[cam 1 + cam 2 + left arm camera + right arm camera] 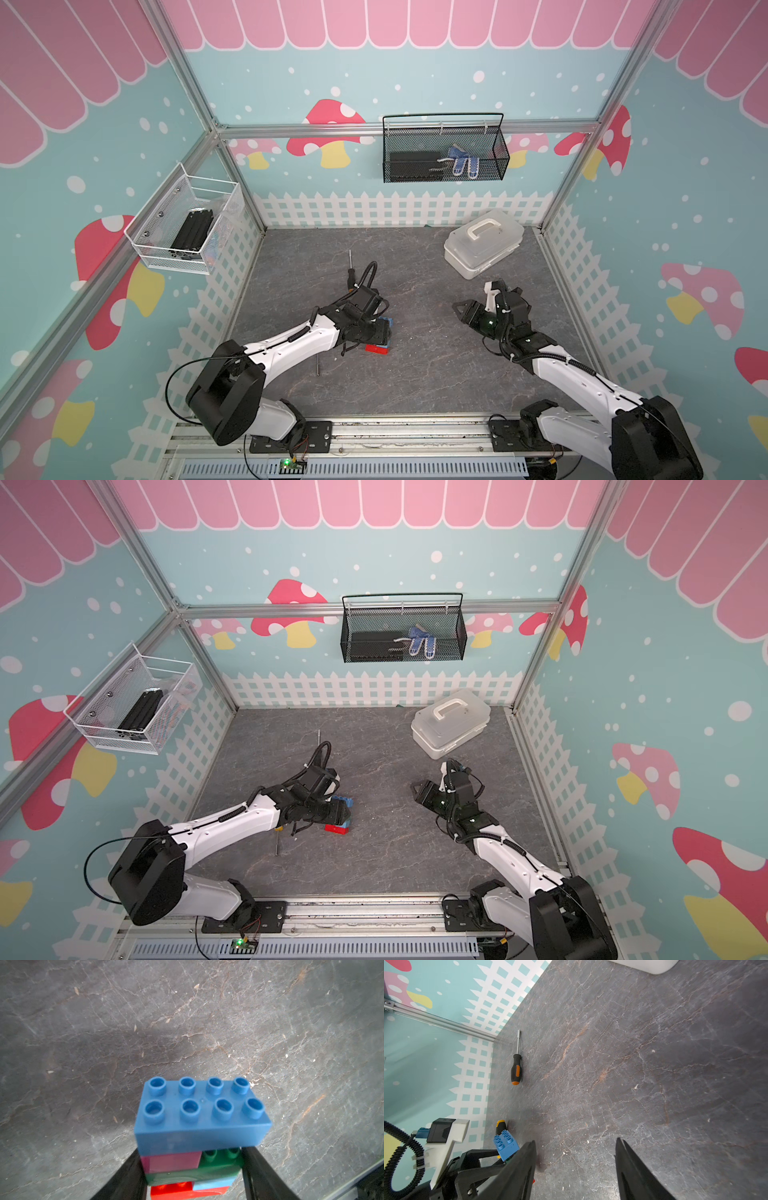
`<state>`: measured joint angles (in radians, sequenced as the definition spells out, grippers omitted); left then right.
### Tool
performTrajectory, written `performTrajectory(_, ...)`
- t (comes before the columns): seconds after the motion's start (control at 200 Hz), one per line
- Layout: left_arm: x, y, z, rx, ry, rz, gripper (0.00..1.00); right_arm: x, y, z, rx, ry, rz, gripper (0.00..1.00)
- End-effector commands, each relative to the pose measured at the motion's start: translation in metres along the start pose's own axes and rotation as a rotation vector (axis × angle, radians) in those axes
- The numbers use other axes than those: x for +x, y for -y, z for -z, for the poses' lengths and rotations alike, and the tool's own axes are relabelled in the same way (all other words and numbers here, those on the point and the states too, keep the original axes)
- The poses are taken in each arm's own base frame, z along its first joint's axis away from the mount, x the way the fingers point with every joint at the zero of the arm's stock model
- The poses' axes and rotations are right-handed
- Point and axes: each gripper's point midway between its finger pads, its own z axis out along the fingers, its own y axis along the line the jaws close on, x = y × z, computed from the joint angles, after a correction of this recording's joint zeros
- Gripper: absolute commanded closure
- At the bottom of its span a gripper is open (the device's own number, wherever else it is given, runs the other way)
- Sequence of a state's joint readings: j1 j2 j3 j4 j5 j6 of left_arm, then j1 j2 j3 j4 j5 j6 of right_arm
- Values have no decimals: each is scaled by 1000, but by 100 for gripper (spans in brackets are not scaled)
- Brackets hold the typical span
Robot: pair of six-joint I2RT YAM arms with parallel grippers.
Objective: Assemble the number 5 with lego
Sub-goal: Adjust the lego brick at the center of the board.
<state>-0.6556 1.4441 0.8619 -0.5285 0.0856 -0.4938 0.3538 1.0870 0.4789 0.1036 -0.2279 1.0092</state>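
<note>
A grey desk (415,386) fills the floor of a mushroom-papered booth. In both top views the left pincer (377,332) covers the stack (376,350) near the desk's middle, and the right pincer (459,311) hangs well apart from it. In the left wrist view, the fingers (261,1174) press both sides of the stack's green row (220,1165), with a blue brick (201,1118) on top. In the right wrist view, the jaws stand wide over the desk, holding nothing, with a screwdriver (516,1072) beyond.

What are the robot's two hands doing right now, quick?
Left gripper: closed, holding the lego stack.
Right gripper: open, empty.
</note>
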Motion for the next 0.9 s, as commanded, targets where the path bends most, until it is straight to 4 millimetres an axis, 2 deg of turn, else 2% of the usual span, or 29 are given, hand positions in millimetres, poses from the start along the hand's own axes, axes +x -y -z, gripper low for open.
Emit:
performTrajectory(0.0, 1, 4, -1, -4, -44, 3, 49, 5, 8, 2, 21, -6, 4, 37)
performTrajectory(0.13, 6, 4, -8, -10, -90, -1, 50, 6, 10, 3, 22, -4, 0, 37)
performTrajectory(0.57, 6, 12, -27, 2, -191, -23, 50, 10, 10, 6, 16, -10, 6, 37)
performTrajectory(0.891, 6, 9, -32, -31, -239, -47, 50, 12, 12, 7, 15, -15, 9, 37)
